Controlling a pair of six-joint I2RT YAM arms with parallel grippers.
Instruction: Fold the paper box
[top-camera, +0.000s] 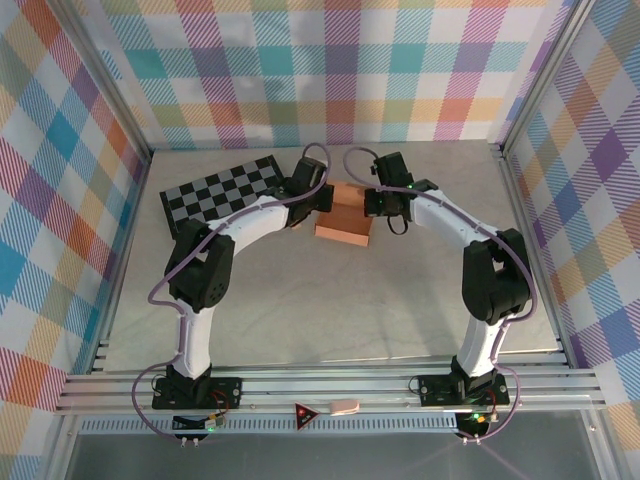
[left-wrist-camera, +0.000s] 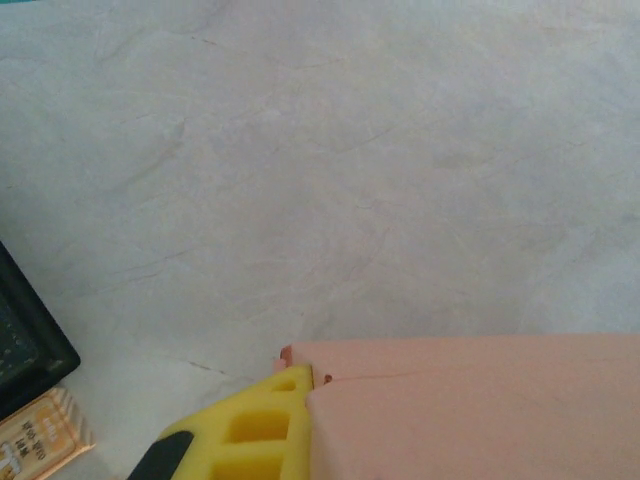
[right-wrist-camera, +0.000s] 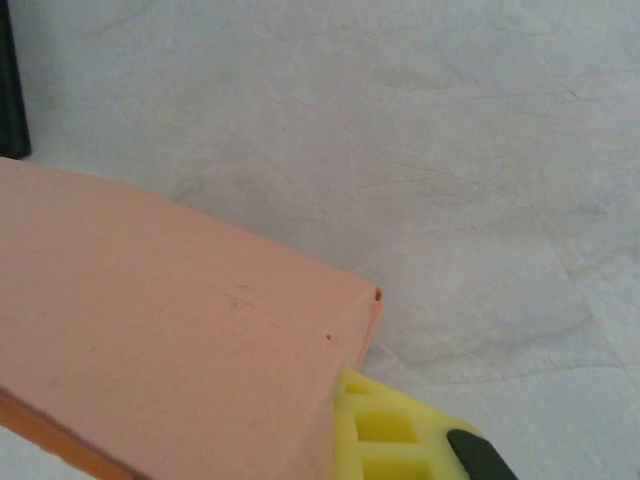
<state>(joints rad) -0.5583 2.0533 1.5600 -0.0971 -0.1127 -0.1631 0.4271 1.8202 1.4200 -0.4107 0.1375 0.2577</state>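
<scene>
Two white robot arms meet at the paper box (top-camera: 345, 212), a salmon-orange carton sitting far back on the pale, marbled counter (top-camera: 300, 300), just right of a black-and-grey checkered board (top-camera: 225, 188). The left end effector (top-camera: 322, 203) and the right end effector (top-camera: 372, 203) touch the box from opposite sides, both closed. Pastel plaid walls (top-camera: 60, 150) ring the cell, and aluminium rails (top-camera: 300, 385) cross its near edge.

At the left wrist, a yellow finger (left-wrist-camera: 250, 430) sits against the box's corner (left-wrist-camera: 480, 410). Whether card is pinched cannot be told. Beside the board's dark corner (left-wrist-camera: 25, 350) lies a tan label (left-wrist-camera: 35, 440), its print too blurred to read.

At the right wrist, another yellow finger (right-wrist-camera: 400, 430) touches the box's end wall (right-wrist-camera: 170, 330), with grey veined counter (right-wrist-camera: 450, 150) beyond.
</scene>
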